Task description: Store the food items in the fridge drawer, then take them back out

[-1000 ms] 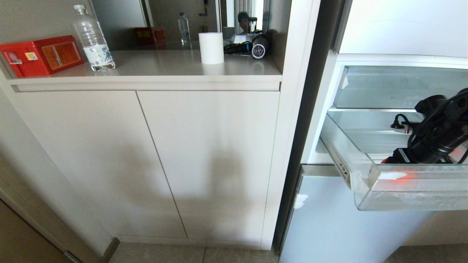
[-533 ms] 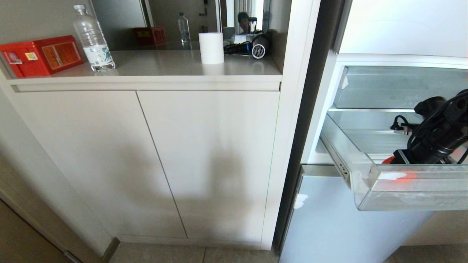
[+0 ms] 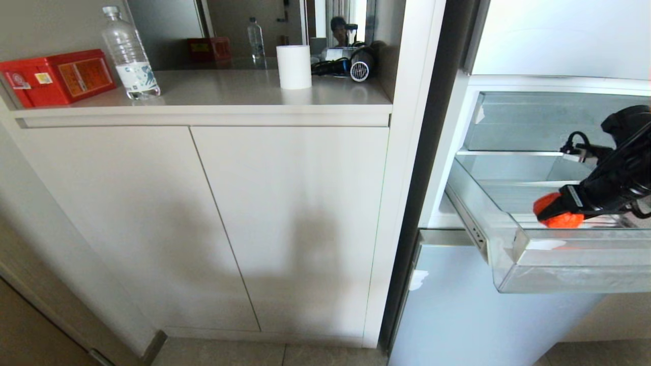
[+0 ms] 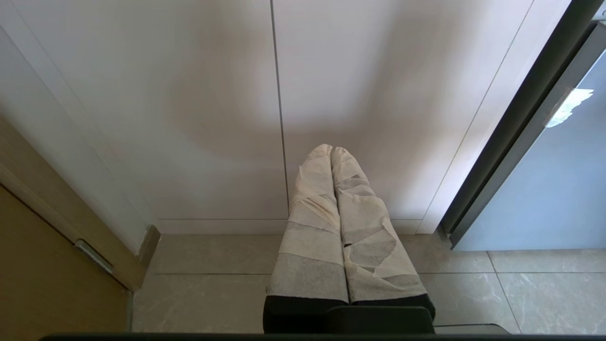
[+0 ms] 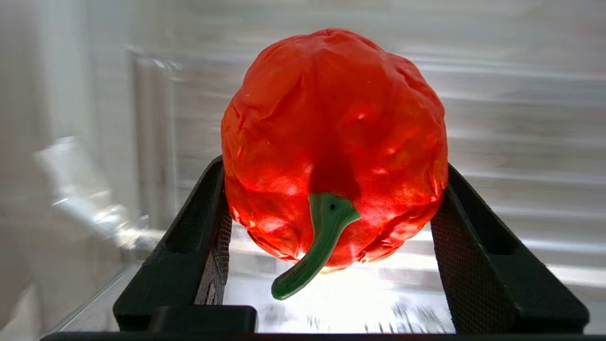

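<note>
Gripping a glossy, wrinkled red pepper-like fruit with a curved green stem (image 5: 334,142), the right claw (image 5: 331,222) has its two black fingers pressed against the fruit's opposite sides, stem pointing back toward the wrist camera. In the head view the same fruit (image 3: 554,212) shows as an orange-red lump at the tip of the black right arm, which reaches in from the right edge with its cables looping above. The fruit hangs over the inside of the pulled-out fridge drawer (image 3: 559,256) — the wide, shallow clear-plastic tray with a tall frosted front and a scrap of white tape at its front corner — near its front wall and above the rim. Whether it touches the drawer floor cannot be told. A shorter clear-fronted bin (image 3: 534,122) sits above the drawer, and a pale blue-grey glass door panel (image 3: 473,315) lies below it.

The left claw (image 4: 331,156) is parked low, its pale tape-wrapped fingers pressed together and pointing at the white cabinet doors (image 4: 227,104) just above the tiled floor (image 4: 213,279).

On the beige worktop (image 3: 229,91) to the left of the fridge stand a red rectangular box (image 3: 56,76), a clear plastic water bottle (image 3: 129,53), a white paper roll (image 3: 294,66) and a black hair dryer (image 3: 351,65).
</note>
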You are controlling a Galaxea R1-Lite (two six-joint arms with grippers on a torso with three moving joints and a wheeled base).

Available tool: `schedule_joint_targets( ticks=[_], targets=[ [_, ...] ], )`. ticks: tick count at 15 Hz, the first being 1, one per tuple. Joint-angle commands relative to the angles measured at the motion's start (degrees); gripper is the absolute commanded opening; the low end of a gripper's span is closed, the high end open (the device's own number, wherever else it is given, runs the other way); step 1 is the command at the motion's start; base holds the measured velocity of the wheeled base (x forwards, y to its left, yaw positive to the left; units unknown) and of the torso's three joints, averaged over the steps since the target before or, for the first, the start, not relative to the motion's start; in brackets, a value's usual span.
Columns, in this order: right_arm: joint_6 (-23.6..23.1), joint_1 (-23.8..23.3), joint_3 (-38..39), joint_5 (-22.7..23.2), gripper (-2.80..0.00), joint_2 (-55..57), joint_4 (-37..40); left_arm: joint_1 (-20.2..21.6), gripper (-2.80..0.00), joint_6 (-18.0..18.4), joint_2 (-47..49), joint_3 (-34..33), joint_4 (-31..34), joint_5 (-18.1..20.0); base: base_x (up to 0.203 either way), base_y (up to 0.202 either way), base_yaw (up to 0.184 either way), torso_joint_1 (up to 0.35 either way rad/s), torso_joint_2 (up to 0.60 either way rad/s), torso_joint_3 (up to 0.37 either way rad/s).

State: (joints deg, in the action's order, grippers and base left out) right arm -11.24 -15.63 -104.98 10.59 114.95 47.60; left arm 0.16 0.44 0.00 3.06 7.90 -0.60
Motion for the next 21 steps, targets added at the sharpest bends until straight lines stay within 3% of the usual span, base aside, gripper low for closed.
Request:
schedule_joint_targets(
  ticks=[1,12,15,19,21],
  targets=[
    [0.05,-0.71,1.48,0.32,-2.8,-5.7,-0.54,0.02,-2.8,0.0,0.09,0.02,0.05,-0.02,0.0,0.0,0.0,0.0,0.0,0.0],
    [0.39,-13.79,23.03,0.64,-2.8,-41.94,-5.44,0.02,-2.8,-0.08,0.09,0.02,0.01,-0.02,0.0,0.0,0.0,0.0,0.0,0.0],
    [0.55,-16.67,35.53,0.56,-2.8,-55.55,-7.39,0.02,-2.8,0.0,0.09,0.02,0.01,-0.02,0.0,0.0,0.0,0.0,0.0,0.0],
    [1.99,-18.35,57.6,0.25,-2.8,-73.09,-19.68,0.02,-2.8,0.0,0.09,0.02,0.1,-0.02,0.0,0.0,0.0,0.0,0.0,0.0],
    [2.03,-18.61,63.44,-0.13,-2.8,-79.06,-24.21,0.02,-2.8,-0.07,0.09,0.02,0.05,-0.02,0.0,0.0,0.0,0.0,0.0,0.0]
  ],
)
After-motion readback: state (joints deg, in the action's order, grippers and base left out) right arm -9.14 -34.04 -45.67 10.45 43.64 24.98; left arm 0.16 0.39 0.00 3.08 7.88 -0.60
